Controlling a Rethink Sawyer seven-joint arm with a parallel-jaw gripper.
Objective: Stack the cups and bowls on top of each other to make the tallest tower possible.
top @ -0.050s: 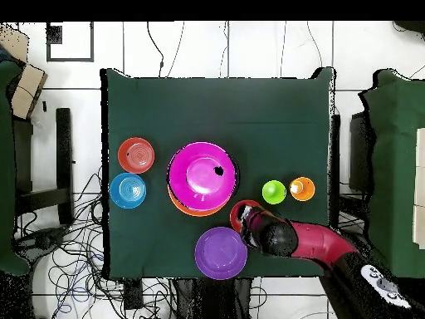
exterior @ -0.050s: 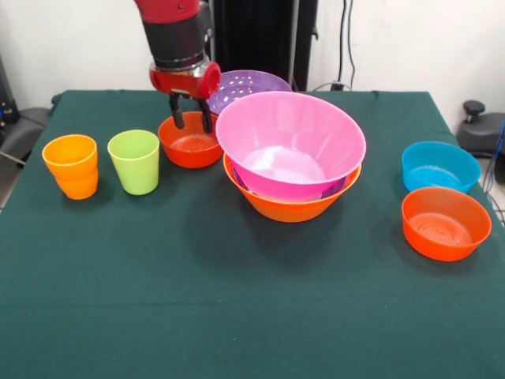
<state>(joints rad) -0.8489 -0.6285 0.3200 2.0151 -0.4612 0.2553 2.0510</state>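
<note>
Green cloth covers the whole table [exterior @ -0.050s: 237, 316], and its broad front half lies bare in the front view, the widest open stretch for movement. White wall and hanging cables back the scene; the overhead view shows cables on the floor along the table's left and lower edges.

Centre stage is the tower [exterior @ -0.050s: 290, 158]: the large pink bowl [exterior @ -0.050s: 288, 138] sits tilted inside the large yellow-orange bowl [exterior @ -0.050s: 288, 205], with a sliver of purple showing between their rims at both sides. How many bowls nest inside cannot be told, since the pink one hides the rest.

At the left stand the orange cup [exterior @ -0.050s: 71, 166] and, just beside it, the lime green cup [exterior @ -0.050s: 135, 161], both upright and apart from each other. A small red-orange bowl [exterior @ -0.050s: 189, 142] lies between the green cup and the tower, close to the tower's rim. The gripper [exterior @ -0.050s: 190, 118] hangs over this bowl, its two dark fingers fully open and pointing down into the bowl's mouth; whether they touch it cannot be made out. Overhead, the arm covers most of that bowl.

Behind the gripper, a wide purple bowl [exterior @ -0.050s: 246, 85] sits near the far edge, partly hidden by the arm and the pink bowl.

At the right, the blue bowl [exterior @ -0.050s: 439, 166] and a second red-orange bowl [exterior @ -0.050s: 446, 223] sit just beside each other, close to the table's right edge, well apart from the tower.
</note>
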